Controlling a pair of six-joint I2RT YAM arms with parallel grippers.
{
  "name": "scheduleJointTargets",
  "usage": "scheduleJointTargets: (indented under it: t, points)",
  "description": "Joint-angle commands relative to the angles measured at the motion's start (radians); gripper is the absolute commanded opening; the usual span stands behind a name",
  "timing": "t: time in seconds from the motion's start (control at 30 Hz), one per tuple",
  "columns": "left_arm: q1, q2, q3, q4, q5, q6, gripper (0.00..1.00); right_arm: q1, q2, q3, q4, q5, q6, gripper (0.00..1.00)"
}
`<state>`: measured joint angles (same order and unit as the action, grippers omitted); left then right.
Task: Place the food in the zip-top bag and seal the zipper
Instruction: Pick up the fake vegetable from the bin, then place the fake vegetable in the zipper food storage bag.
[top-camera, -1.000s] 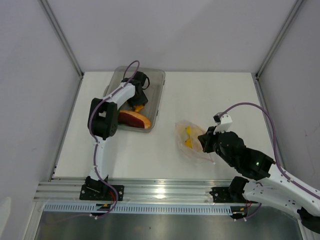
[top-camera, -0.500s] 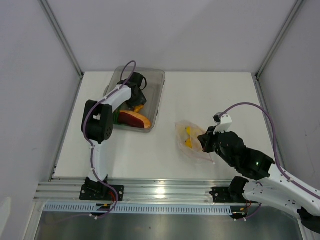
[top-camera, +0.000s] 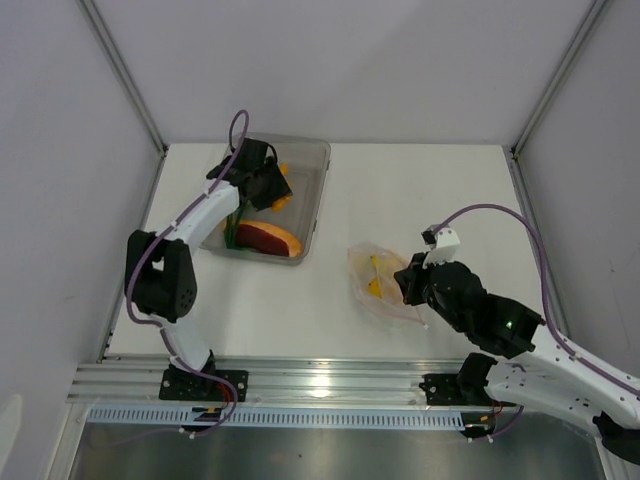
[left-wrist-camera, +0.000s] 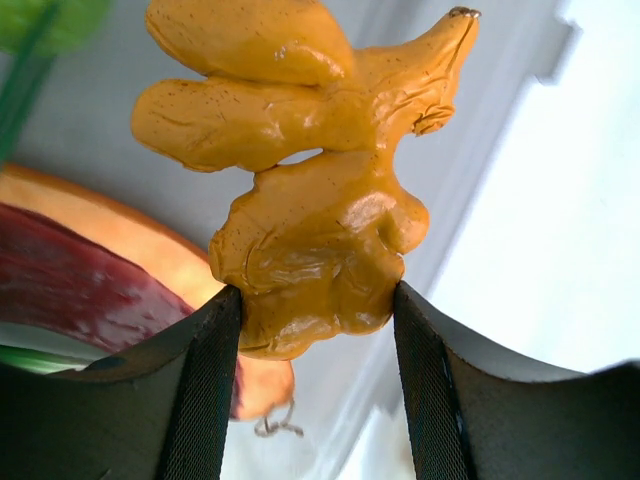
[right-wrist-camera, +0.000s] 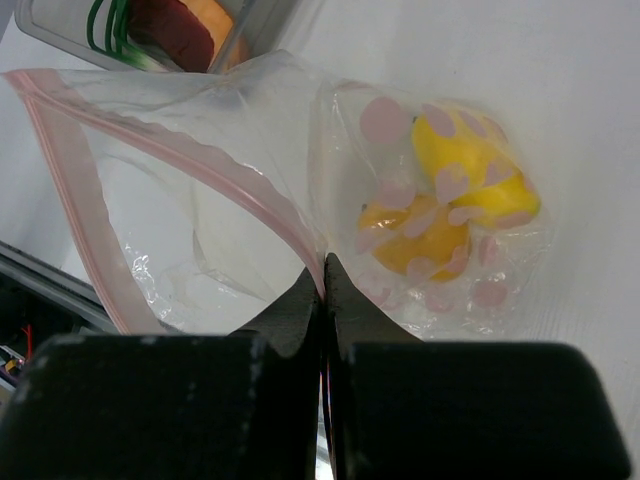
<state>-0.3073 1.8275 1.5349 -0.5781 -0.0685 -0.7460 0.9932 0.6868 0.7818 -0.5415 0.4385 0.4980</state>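
Note:
My left gripper (top-camera: 268, 187) is shut on the orange cluster (left-wrist-camera: 300, 180) and holds it above the clear bin (top-camera: 318, 190). The dark-red and tan slice (top-camera: 268, 238) and the green stalk (top-camera: 231, 226) lie in the bin; the slice shows below the cluster in the left wrist view (left-wrist-camera: 90, 290). My right gripper (right-wrist-camera: 324, 285) is shut on the zip-top bag's pink zipper strip (right-wrist-camera: 240, 180) and holds the mouth open. The bag (top-camera: 378, 280) lies right of the bin. The yellow lemon (right-wrist-camera: 475, 175) and orange fruit (right-wrist-camera: 415, 240) are inside it.
Grey walls enclose the white table (top-camera: 400, 190) at the back and sides. An aluminium rail (top-camera: 320, 380) runs along the near edge with both arm bases on it. The bin's corner shows in the right wrist view (right-wrist-camera: 150, 30).
My left gripper has risen out of the bin with the orange cluster and the left arm has swung outward to the left. The right gripper and bag have stayed in place.

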Motion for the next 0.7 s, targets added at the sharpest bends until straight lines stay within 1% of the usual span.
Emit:
scheduleJointTargets:
  t: [0.0, 0.03, 0.13, 0.2, 0.23, 0.3, 0.33, 0.4, 0.43, 0.47, 0.67]
  points:
    - [-0.009, -0.144, -0.109, 0.116, 0.201, 0.039, 0.01, 0.005, 0.016, 0.023, 0.026, 0.034, 0.013, 0.0]
    - [-0.015, -0.167, -0.137, 0.162, 0.238, 0.054, 0.01, 0.005, 0.02, 0.028, 0.023, 0.034, 0.013, 0.0]
    - [-0.052, -0.249, -0.153, 0.144, 0.324, 0.106, 0.01, 0.005, 0.029, 0.039, 0.021, 0.032, 0.01, 0.0]
    - [-0.078, -0.299, -0.174, 0.17, 0.395, 0.123, 0.01, 0.005, 0.03, 0.039, 0.02, 0.031, 0.01, 0.0]
    - [-0.087, -0.357, -0.226, 0.184, 0.457, 0.125, 0.01, 0.005, 0.028, 0.039, 0.02, 0.032, 0.008, 0.0]
    - [-0.114, -0.422, -0.278, 0.211, 0.499, 0.126, 0.0, 0.007, 0.026, 0.037, 0.012, 0.039, 0.007, 0.0]
    - [-0.124, -0.485, -0.295, 0.21, 0.528, 0.125, 0.01, 0.005, 0.026, 0.039, 0.008, 0.048, 0.002, 0.0]
    - [-0.147, -0.551, -0.353, 0.199, 0.542, 0.119, 0.0, 0.009, 0.023, 0.04, -0.005, 0.058, -0.004, 0.0]
    - [-0.153, -0.616, -0.363, 0.198, 0.565, 0.116, 0.01, 0.009, 0.023, 0.04, -0.008, 0.072, -0.016, 0.0]
    - [-0.159, -0.651, -0.405, 0.196, 0.576, 0.109, 0.01, 0.007, 0.023, 0.042, -0.009, 0.078, -0.021, 0.0]
    - [-0.182, -0.882, -0.456, 0.138, 0.657, 0.07, 0.01, 0.005, 0.037, 0.054, 0.005, 0.108, -0.061, 0.0]
